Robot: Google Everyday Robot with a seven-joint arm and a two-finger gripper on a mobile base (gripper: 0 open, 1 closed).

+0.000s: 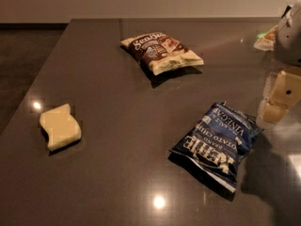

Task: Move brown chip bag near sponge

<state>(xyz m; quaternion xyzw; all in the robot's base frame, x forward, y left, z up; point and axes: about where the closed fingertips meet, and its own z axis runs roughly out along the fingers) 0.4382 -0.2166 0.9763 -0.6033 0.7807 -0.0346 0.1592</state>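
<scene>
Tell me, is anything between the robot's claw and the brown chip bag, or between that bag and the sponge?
Nothing visible. The gripper is at the right edge, with bare table between it and the brown chip bag, and between that bag and the sponge. The blue Kettle bag lies off both paths.

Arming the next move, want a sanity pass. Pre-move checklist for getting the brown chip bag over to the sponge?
1. Brown chip bag in view, lying alone at far centre of the table: ok.
2. Sponge in view, near left: ok.
3. Straight line from bag to sponge has nothing on it: ok.
4. Blue Kettle bag sits near right, off that line: ok.
5. Gripper positioned at the brown chip bag: not ok, it is at the right edge, apart from it.
</scene>
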